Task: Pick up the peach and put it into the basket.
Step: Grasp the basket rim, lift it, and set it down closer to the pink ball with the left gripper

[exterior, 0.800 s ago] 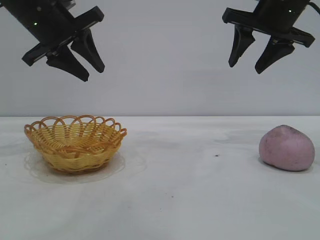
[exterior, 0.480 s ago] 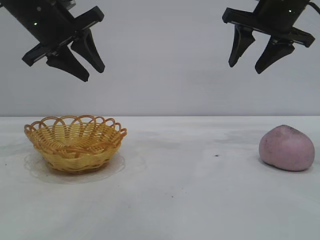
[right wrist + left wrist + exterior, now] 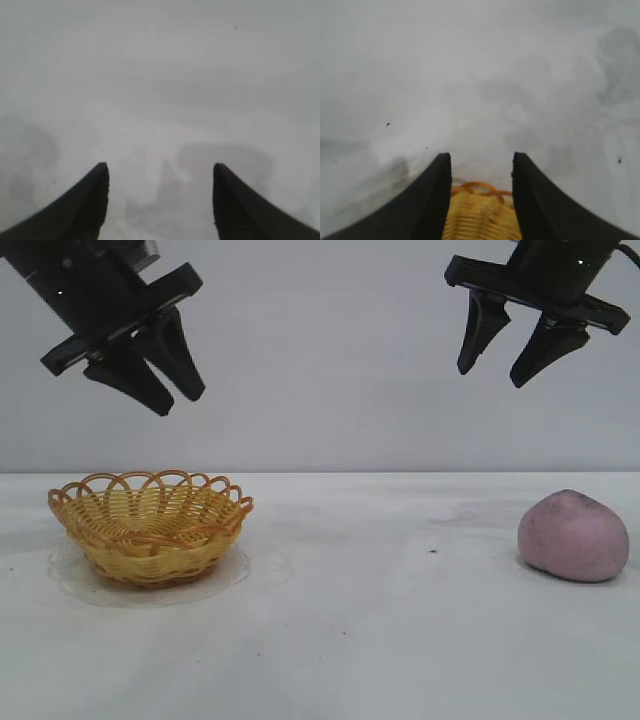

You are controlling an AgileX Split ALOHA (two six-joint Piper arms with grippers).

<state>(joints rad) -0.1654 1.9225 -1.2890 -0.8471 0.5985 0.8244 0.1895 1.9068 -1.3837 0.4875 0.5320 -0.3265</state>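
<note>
Your peach point(image 3: 573, 536) sits on the desk point(image 3: 380, 620) well apart from the basket point(image 3: 150, 525), with your right end effector point(image 3: 503, 368) high above it, parted and empty, and your left end effector point(image 3: 178, 400) above the basket, narrower, empty.

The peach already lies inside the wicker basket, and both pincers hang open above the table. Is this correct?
Not quite. The exterior view shows the peach lying on the table, far from the empty wicker basket. The left pincer and right pincer do hang open above.
</note>
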